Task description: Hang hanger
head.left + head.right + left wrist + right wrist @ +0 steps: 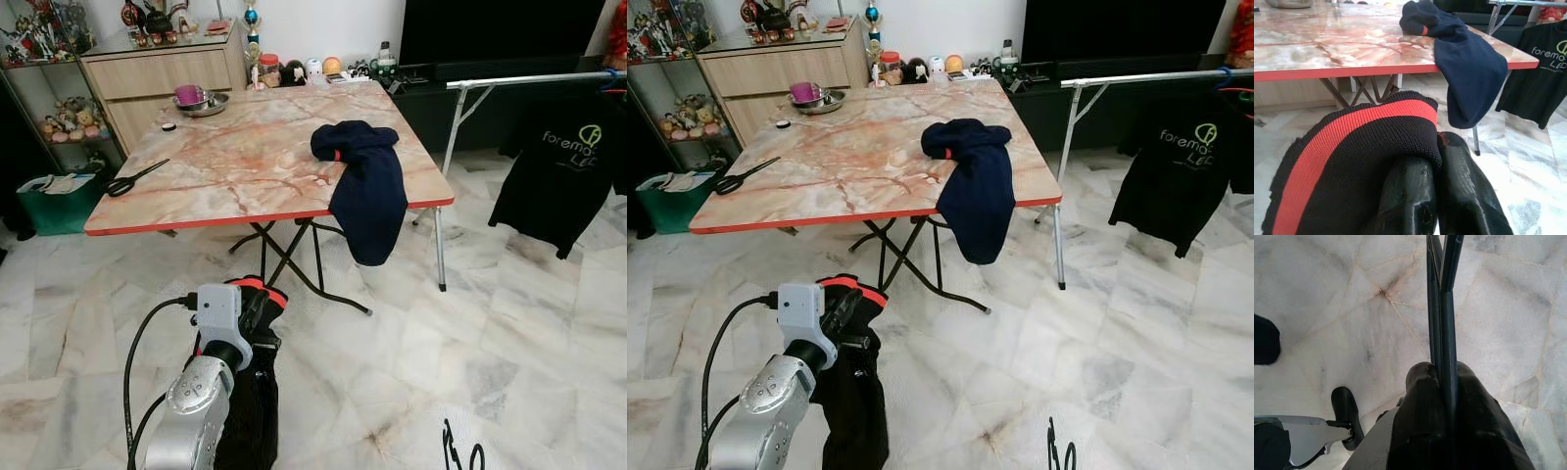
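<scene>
The left tool [1437, 196] is clamped on a black garment with a red band [1359, 161], holding it low at about 7 o'clock in the head views, the cloth draping down beside the arm. The right tool [1442, 377] is closed on a thin dark hanger [1442, 293], its wire pinched between the fingers and pointing over the marble floor [1327, 293] — in the head view its tip shows at about 5 o'clock. Held apart like this, each piece stays free for the garment to go onto the hanger, I judge.

Ahead stands the desk [245, 157] with a navy garment [367, 186] slumped over its edge. The clothes rail [529, 78] sits at 2 o'clock, carrying a black T-shirt [558, 166] — the likely hanging place.
</scene>
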